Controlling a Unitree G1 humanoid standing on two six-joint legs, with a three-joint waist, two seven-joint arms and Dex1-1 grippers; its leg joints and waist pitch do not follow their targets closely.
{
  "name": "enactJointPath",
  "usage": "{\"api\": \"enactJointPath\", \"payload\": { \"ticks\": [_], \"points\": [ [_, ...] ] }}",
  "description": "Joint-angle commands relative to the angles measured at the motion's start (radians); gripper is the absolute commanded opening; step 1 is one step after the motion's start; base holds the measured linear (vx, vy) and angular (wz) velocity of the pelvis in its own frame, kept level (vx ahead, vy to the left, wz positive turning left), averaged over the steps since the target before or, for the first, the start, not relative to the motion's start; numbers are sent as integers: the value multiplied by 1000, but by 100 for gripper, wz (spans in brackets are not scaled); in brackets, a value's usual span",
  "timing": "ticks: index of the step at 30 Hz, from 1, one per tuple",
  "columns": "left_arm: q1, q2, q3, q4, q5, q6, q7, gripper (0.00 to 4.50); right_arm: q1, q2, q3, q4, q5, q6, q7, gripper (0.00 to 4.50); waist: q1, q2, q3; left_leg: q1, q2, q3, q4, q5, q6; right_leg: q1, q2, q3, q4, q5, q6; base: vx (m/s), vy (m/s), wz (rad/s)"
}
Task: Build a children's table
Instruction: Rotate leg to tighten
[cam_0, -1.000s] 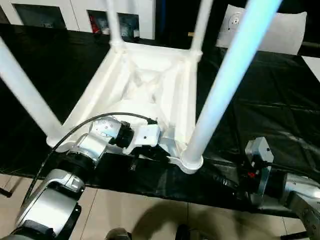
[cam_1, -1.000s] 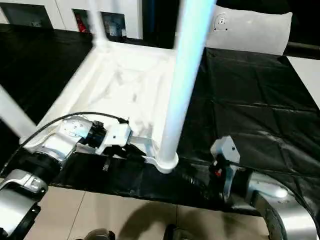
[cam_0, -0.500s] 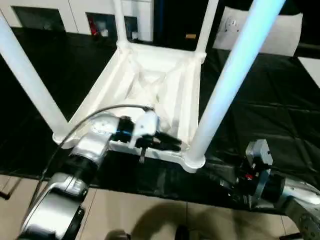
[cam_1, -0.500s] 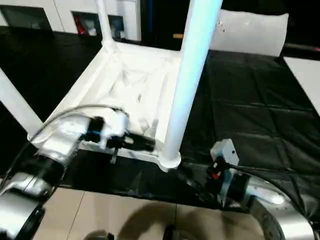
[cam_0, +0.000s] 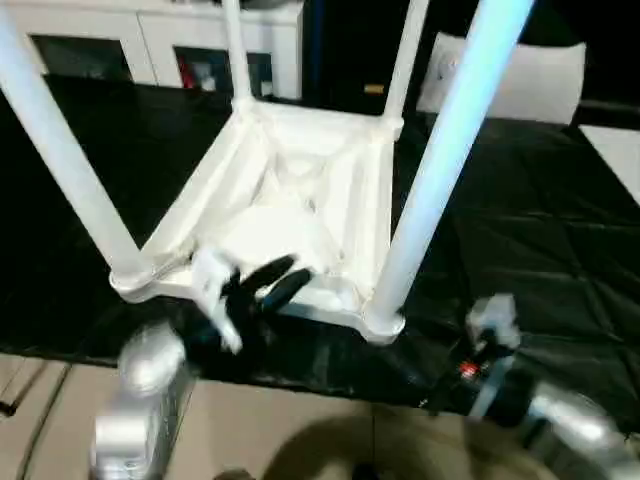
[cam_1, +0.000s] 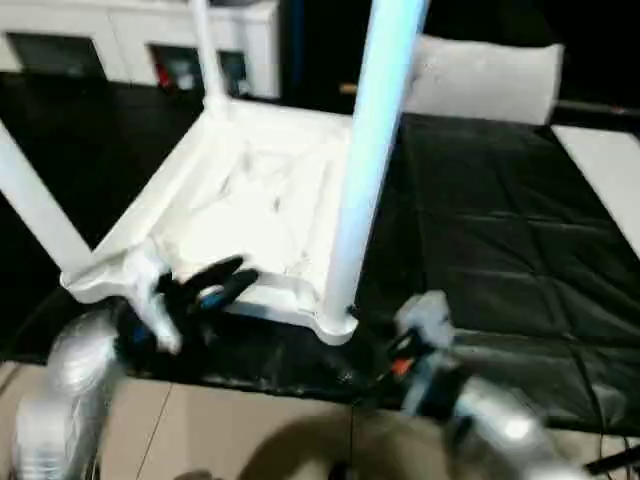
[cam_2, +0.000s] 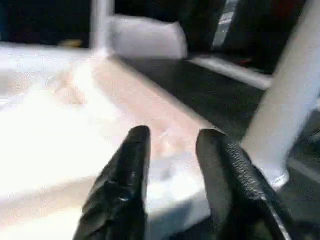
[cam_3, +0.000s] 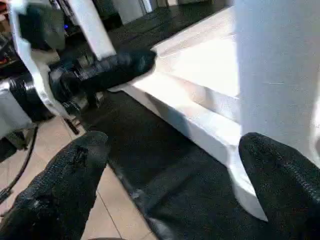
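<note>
The white children's table lies upside down on the black cloth, ribbed underside up. All four legs stand in its corner sockets: near right leg, near left leg, and two far legs. My left gripper hovers over the table's front rim, open, with nothing between its fingers. My right gripper is low at the front, just right of the near right leg's socket. It is open wide and holds nothing, and its view also catches the left gripper.
Black cloth covers the work surface, and its front edge drops to a tiled floor. A white cabinet with glass doors stands behind. A white padded bag lies at the back right, with a white surface at the right edge.
My left gripper has come off the front rim near the right corner and swung left, its fingers now pointing up and right. The right arm has barely moved. The camera shifted slightly.
</note>
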Motion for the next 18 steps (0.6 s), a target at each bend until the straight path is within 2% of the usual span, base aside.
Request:
{"api": "enactJointPath", "payload": {
  "ticks": [1,2,3,4,5,6,7,8,9,10,11,12,13,14,15,16,17,18],
  "points": [
    [73,-11,-11,-112,38,26,81,207,11,-1,21,-4,-5,-29,8,450,12,27,-26,-42,128,-46,-185,-724,42,90,-43,89,103,-359,35,0,0,0],
    [94,-11,-16,-130,42,27,91,207,11,0,25,-1,-5,-32,10,450,23,22,-26,-28,126,-33,-187,-764,33,63,-46,108,106,-261,-6,0,0,0],
    [115,-12,-21,-146,45,24,98,210,7,2,31,7,-10,-37,12,450,11,-11,-4,0,65,-11,-161,-808,18,25,-40,132,56,-467,9,0,0,0],
    [128,-12,-27,-160,49,29,107,210,1,1,37,12,-18,-43,13,450,8,-30,14,119,-72,40,41,-542,7,-128,-55,58,-165,-1070,136,0,0,0],
    [139,-16,-28,-179,41,45,123,226,-11,7,40,22,-22,-47,9,450,-17,-36,1,108,-87,33,77,-420,17,-110,-89,49,-158,-1145,149,0,0,0],
    [145,-24,-26,-194,44,52,137,226,-21,15,40,30,-25,-51,4,450,-17,-12,-12,50,-51,9,35,-378,25,-25,-95,-3,-146,-1057,166,-3,26,-25],
    [149,-28,-24,-202,46,55,143,247,-26,19,41,34,-27,-53,1,450,-23,-4,-26,37,-25,-2,4,-426,21,12,-77,-37,-133,-927,175,126,80,-37],
    [159,-44,-16,-227,58,67,169,249,-46,33,43,50,-32,-58,-10,450,-12,20,-27,-89,80,-68,-127,-665,22,138,-63,52,131,-495,96,126,80,-37],
    [165,-46,-18,-237,77,73,186,250,-54,36,45,57,-33,-61,-15,450,19,24,-22,-59,86,-66,-173,-781,24,86,-45,123,159,-214,18,108,28,-14],
    [171,-45,-22,-248,92,81,205,250,-60,36,50,65,-33,-66,-20,450,-3,-27,-18,-18,27,-51,-107,-723,10,51,-65,143,66,-576,56,26,-34,18],
    [176,-44,-27,-255,96,85,218,271,-62,36,54,71,-34,-71,-22,450,10,-42,16,48,-54,-8,-1,-562,-10,-61,-43,86,-99,-1008,152,26,-34,18],
    [179,-43,-29,-260,98,88,226,271,-63,35,56,75,-35,-75,-23,450,-51,-45,4,119,-122,21,165,-304,18,-143,-85,21,-169,-1289,189,68,28,-12],
    [181,-44,-30,-263,107,88,240,289,-64,34,61,79,-38,-78,-22,450,-50,-21,-12,66,-82,-4,110,-320,35,-41,-131,16,-134,-1179,177,84,114,-41],
    [185,-47,-29,-266,119,84,261,293,-66,30,70,83,-43,-86,-18,450,-67,-1,-28,-11,-15,-50,-2,-466,12,61,-105,-2,-44,-794,156,84,114,-41],
    [185,-48,-28,-267,122,83,268,299,-68,29,73,85,-45,-88,-15,450,-45,23,-30,-71,60,-99,-87,-649,24,121,-83,66,102,-457,90,55,75,-16],
    [188,-57,-10,-263,150,65,320,299,-85,27,96,100,-60,-107,6,450,-45,15,-33,-28,70,-101,-102,-669,30,73,-87,116,94,-216,9,0,0,0],
    [192,-64,1,-263,152,54,337,308,-96,31,102,107,-63,-114,12,450,-47,7,-20,-21,45,-88,-94,-653,28,60,-89,112,53,-305,-2,0,0,0],
    [197,-67,10,-264,155,48,347,318,-106,37,103,112,-60,-115,15,450,-50,-19,-3,15,-29,-46,-36,-539,34,6,-84,86,-51,-746,81,0,0,0]
  ]
}}
